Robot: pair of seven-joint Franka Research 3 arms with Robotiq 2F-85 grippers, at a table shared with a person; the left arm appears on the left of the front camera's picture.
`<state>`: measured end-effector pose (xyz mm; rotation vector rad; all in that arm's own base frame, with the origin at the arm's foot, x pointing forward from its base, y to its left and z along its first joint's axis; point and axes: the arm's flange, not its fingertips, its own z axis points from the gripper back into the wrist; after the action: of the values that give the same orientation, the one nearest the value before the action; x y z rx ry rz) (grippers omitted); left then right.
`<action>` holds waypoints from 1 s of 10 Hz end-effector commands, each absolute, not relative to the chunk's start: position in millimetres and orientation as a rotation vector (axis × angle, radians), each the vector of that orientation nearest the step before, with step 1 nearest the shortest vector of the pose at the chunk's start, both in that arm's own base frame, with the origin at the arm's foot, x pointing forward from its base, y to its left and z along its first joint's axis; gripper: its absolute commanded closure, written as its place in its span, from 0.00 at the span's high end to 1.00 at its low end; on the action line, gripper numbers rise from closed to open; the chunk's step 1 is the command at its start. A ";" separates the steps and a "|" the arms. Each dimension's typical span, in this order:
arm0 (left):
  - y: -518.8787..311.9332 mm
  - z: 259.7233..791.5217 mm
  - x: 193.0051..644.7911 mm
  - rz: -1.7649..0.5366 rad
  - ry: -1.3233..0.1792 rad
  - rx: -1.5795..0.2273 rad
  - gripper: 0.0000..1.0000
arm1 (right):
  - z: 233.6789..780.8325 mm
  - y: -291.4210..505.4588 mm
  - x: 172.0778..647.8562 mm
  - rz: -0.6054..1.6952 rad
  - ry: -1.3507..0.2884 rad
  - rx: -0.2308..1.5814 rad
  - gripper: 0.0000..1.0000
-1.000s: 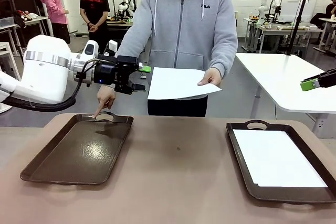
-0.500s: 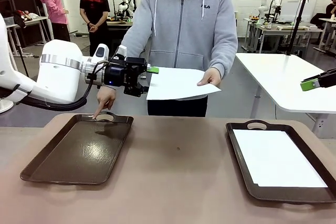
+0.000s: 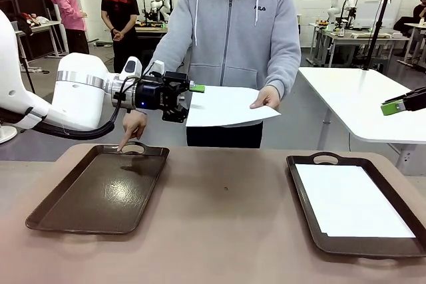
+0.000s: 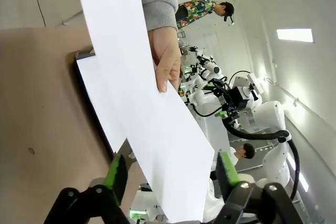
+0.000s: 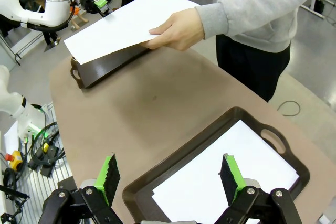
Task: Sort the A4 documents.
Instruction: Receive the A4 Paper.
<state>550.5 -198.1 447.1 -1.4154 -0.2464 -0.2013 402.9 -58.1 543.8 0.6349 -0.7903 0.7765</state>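
white sheet (image 3: 226, 106) edge sits between left fingers (image 3: 196, 88), person's hand (image 3: 267, 100) holding.

Only readable text: small dark "FILA" logo on the chest of the person's grey hoodie (image 3: 229, 31), seen from the front. Sheets (image 3: 226, 106) are blank, no print. Trays (image 3: 100, 191) and table (image 3: 226, 231) carry no labels. Nothing legible in either wrist view.
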 end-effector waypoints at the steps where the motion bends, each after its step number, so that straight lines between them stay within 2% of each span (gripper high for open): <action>1: -197.2 452.9 554.6 -0.173 -0.226 -1.448 0.66 | 544.0 -57.9 403.1 0.777 -0.801 0.645 1.00; 6: -199.5 450.7 555.7 -0.160 -0.196 -1.505 0.25 | 544.0 -57.9 403.1 0.777 -0.801 0.645 1.00; 7: -198.3 450.2 555.4 -0.156 -0.204 -1.494 0.15 | 544.0 -57.9 403.1 0.777 -0.801 0.645 1.00; 9: -194.0 450.1 554.5 -0.148 -0.211 -1.494 0.00 | 544.0 -57.9 403.1 0.777 -0.801 0.645 1.00; 10: -192.3 449.9 553.6 -0.149 -0.214 -1.496 0.00 | 544.0 -57.9 403.1 0.777 -0.801 0.645 1.00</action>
<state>552.1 -193.5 448.4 -1.4719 -0.2114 -0.1685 402.9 -58.1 543.8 0.6349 -0.7903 0.7765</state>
